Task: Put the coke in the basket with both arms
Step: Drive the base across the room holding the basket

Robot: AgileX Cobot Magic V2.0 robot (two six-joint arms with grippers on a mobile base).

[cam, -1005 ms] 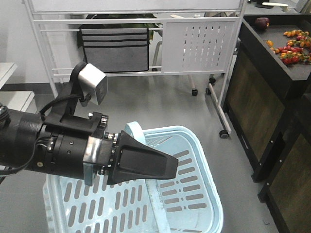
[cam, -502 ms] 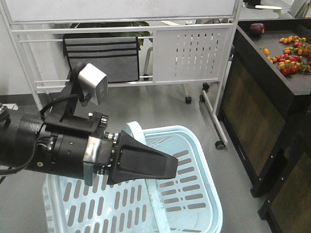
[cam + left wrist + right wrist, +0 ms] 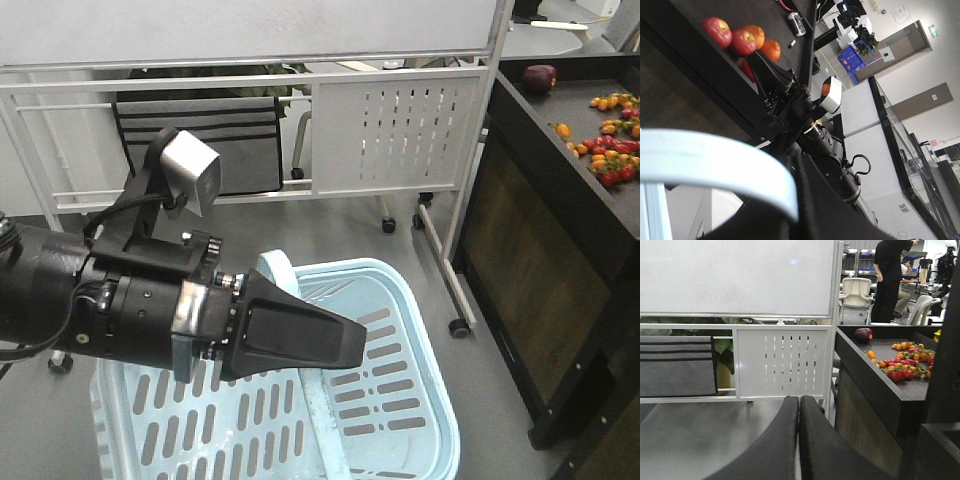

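left tool [image 3: 352,350] clamping basket [image 3: 432,330], right tool [image 3: 799,403] closed

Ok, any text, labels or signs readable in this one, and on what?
Nothing can be read.
Green sign, top right of the left wrist view: too small.
White poster beside it: blurred.
Dark mark on the white cabinet: unreadable.
Front and right wrist views: no text.
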